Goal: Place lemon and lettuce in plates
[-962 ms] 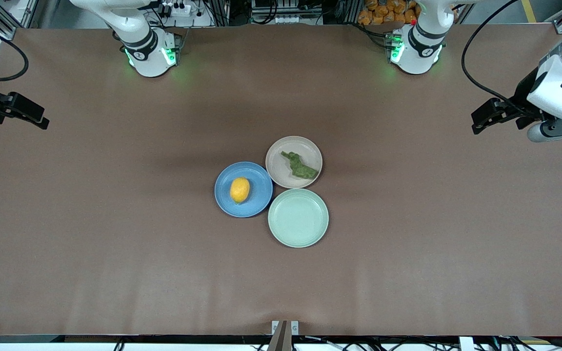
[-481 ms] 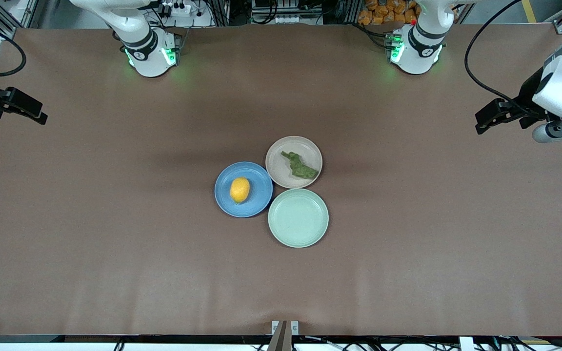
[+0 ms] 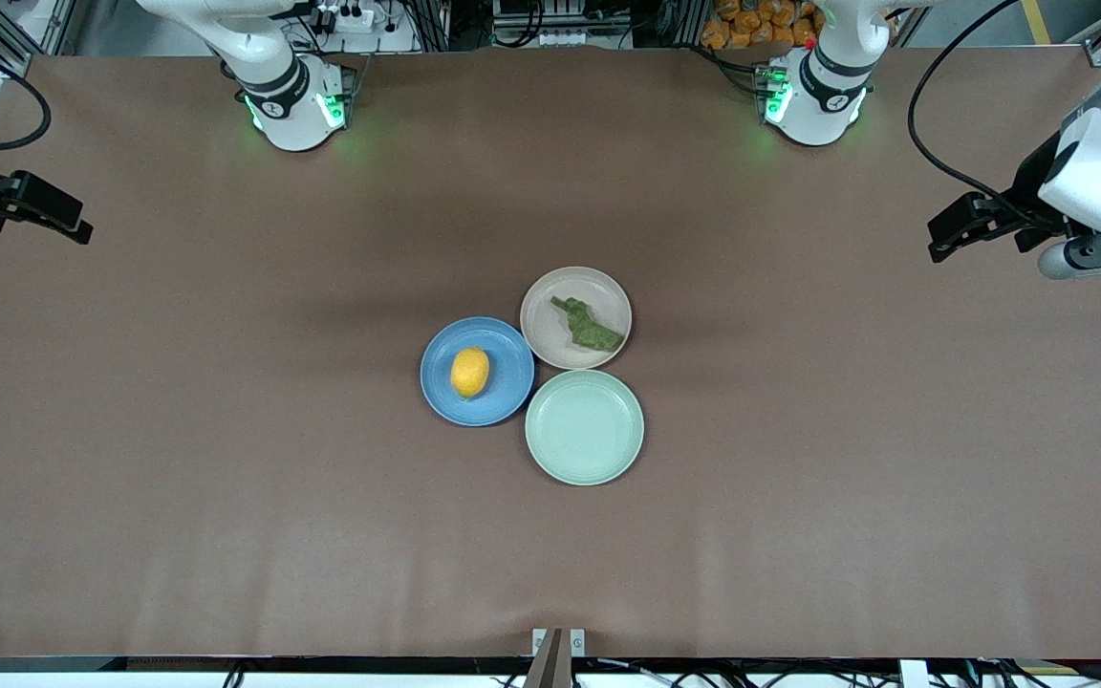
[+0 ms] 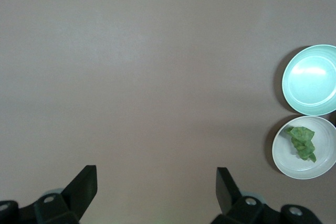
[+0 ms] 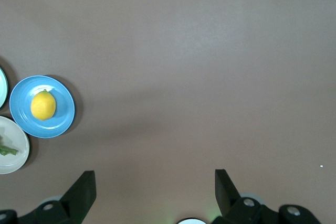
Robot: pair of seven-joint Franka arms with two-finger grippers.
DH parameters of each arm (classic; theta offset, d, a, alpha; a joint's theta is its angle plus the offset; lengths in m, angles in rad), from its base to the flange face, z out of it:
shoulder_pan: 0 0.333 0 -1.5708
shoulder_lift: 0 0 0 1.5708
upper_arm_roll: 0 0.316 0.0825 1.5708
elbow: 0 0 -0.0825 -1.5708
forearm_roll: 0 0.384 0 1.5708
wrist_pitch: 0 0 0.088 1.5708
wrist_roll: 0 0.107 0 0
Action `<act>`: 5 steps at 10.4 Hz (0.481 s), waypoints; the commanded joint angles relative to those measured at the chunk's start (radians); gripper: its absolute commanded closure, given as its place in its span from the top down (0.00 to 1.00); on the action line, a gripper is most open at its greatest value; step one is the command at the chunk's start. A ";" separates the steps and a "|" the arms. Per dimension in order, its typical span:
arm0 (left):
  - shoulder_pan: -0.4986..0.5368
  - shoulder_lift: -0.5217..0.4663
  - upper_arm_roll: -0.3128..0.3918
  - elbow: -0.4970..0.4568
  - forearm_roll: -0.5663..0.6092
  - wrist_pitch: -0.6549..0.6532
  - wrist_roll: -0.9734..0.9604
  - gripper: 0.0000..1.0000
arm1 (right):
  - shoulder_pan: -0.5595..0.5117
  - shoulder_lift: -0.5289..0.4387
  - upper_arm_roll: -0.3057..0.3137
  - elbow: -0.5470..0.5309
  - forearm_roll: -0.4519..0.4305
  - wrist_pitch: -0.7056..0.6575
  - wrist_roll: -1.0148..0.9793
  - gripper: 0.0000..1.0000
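The lemon [image 3: 470, 373] lies in the blue plate [image 3: 503, 402] at the table's middle; both also show in the right wrist view, the lemon [image 5: 43, 105] in the blue plate [image 5: 63, 124]. The lettuce [image 3: 589, 325] lies in the beige-pink plate [image 3: 545, 292], also seen in the left wrist view as lettuce [image 4: 302, 141] in the plate [image 4: 286, 164]. My left gripper [image 3: 944, 244] is open and empty, high over the left arm's end of the table. My right gripper [image 3: 73, 229] is open and empty over the right arm's end.
A pale mint-green plate [image 3: 585, 427] with nothing in it sits nearer the front camera, touching both other plates; it also shows in the left wrist view [image 4: 311, 80]. Both arm bases stand along the table's back edge.
My right gripper barely moved and is now still. My left gripper barely moved either. The plates and food have not moved.
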 commanded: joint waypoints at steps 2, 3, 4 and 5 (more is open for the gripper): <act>0.010 -0.011 -0.008 0.009 -0.021 -0.016 0.025 1.00 | -0.005 -0.010 -0.001 0.000 0.005 0.000 -0.012 1.00; 0.010 -0.011 -0.008 0.011 -0.021 -0.016 0.026 1.00 | -0.005 -0.010 -0.001 0.000 0.005 0.000 -0.012 1.00; 0.009 -0.011 -0.008 0.015 -0.021 -0.016 0.026 1.00 | -0.005 -0.010 -0.001 0.000 0.005 0.000 -0.012 1.00; 0.010 -0.011 -0.008 0.015 -0.021 -0.016 0.026 1.00 | -0.004 -0.010 -0.001 0.000 0.005 0.000 -0.012 1.00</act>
